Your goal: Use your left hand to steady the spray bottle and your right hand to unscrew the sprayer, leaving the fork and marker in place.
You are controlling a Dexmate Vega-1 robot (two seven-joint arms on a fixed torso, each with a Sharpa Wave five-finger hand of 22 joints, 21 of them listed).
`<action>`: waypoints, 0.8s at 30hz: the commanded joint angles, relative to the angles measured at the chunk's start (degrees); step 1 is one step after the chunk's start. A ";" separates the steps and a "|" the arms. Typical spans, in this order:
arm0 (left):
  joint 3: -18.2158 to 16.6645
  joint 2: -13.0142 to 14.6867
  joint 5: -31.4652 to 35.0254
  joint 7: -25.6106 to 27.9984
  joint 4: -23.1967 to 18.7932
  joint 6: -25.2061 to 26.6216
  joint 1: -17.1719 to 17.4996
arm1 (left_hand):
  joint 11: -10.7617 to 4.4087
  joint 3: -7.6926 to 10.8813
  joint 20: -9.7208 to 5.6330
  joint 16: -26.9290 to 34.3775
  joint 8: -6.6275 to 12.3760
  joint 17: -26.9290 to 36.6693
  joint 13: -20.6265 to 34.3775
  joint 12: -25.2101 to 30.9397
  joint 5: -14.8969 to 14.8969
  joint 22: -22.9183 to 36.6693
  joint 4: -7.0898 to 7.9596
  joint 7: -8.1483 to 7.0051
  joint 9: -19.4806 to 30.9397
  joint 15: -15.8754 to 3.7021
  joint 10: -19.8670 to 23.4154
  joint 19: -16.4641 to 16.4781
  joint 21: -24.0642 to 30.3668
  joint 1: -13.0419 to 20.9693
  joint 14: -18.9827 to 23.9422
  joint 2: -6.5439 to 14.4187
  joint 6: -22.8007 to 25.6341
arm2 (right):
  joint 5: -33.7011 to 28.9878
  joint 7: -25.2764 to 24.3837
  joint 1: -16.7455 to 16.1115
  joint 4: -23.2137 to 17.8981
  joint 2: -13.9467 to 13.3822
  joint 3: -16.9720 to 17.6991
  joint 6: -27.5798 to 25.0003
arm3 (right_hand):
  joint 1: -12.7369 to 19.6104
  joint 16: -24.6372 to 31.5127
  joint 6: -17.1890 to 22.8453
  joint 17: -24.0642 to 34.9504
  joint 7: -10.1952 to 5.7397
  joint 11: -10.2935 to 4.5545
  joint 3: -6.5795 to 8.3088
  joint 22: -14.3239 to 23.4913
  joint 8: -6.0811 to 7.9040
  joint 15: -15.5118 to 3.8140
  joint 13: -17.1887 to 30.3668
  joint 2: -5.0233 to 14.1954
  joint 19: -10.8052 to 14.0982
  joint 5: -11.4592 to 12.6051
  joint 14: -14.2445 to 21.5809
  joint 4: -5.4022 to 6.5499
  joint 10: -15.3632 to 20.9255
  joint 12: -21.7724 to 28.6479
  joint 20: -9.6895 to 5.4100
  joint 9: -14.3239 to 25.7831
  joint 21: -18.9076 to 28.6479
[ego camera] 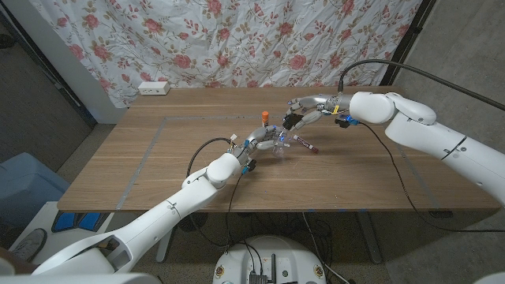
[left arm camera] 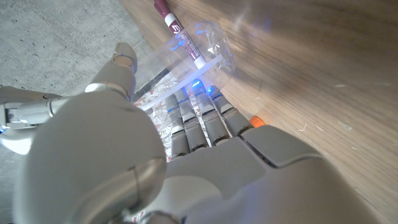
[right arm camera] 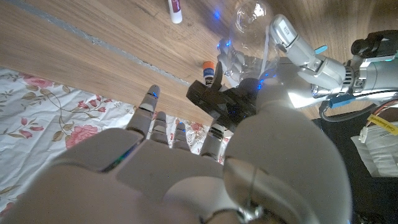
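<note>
Bottle (left arm camera: 198,51): clear thin plastic, likely light, slippery, crushable; gripped by left hand (ego camera: 256,143). Black sprayer (right arm camera: 225,101) between right hand's open fingers; best twisted at collar.

A clear spray bottle (ego camera: 278,144) is held roughly upright above the wooden table, its black sprayer (right arm camera: 219,99) at one end. A maroon-capped marker (ego camera: 306,144) lies just beside it, possibly touching.

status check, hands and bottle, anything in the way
Left hand holds the clear bottle. Right hand is open around the black sprayer. Marker lies beside the bottle, apart.
</note>
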 commanded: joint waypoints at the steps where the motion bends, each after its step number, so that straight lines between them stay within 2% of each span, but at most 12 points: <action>1: 0.00 0.21 0.00 0.11 -0.57 0.24 0.36 | -2.20 2.42 -1.50 0.03 0.20 0.28 0.16 0.32 0.21 0.19 1.92 0.52 0.31 -4.95 2.45 0.44 0.11 -6.78 0.57 7.69 3.68 | -0.22 -1.82 -1.22 -0.74 -0.01 0.56 -0.63 | 0.95 0.38 1.72 0.06 -0.05 -0.48 0.54 0.23 1.16 -0.20 0.10 -0.11 0.87 0.28 0.86 -0.21 1.18 0.55 0.09 0.46 0.42; 5: -0.01 0.32 -0.01 0.11 -0.76 0.27 0.52 | -2.21 2.42 -1.49 0.02 0.19 0.29 0.18 0.35 0.21 0.19 1.93 0.59 0.32 -4.93 2.55 0.45 0.11 -6.80 0.55 7.69 3.67 | 0.01 -2.56 -1.74 -0.93 0.06 0.81 -0.77 | 1.58 0.64 4.04 0.00 -0.06 -1.22 0.95 0.22 2.49 -0.86 0.07 0.28 1.44 0.23 1.42 -0.27 2.10 0.66 0.08 0.83 0.45; 14: -0.11 0.55 0.00 0.17 -1.15 0.40 0.74 | -2.22 2.45 -1.49 -0.03 0.17 0.28 0.21 0.29 0.22 0.19 1.96 0.51 0.32 -4.99 2.49 0.43 0.11 -6.85 0.56 7.69 3.67 | 0.23 -3.30 -2.25 -1.10 0.27 0.73 -1.01 | 2.60 1.02 6.82 -0.17 -0.03 -2.16 1.35 0.21 3.89 -1.38 0.03 0.31 2.50 0.12 2.49 -0.51 3.73 0.90 -0.01 0.92 0.56; 24: -0.13 0.67 0.02 0.04 -1.20 0.49 0.69 | -2.26 2.47 -1.49 -0.06 0.13 0.30 0.25 0.28 0.22 0.19 1.93 0.45 0.33 -5.01 2.57 0.43 0.10 -6.82 0.53 7.67 3.63 | 0.43 -4.55 -2.80 -1.18 0.31 1.07 -0.53 | 3.87 1.32 11.30 -0.28 -0.08 -3.31 1.83 0.18 6.31 -2.27 -0.02 0.42 3.79 0.01 3.22 -0.58 5.55 1.04 -0.05 1.45 0.60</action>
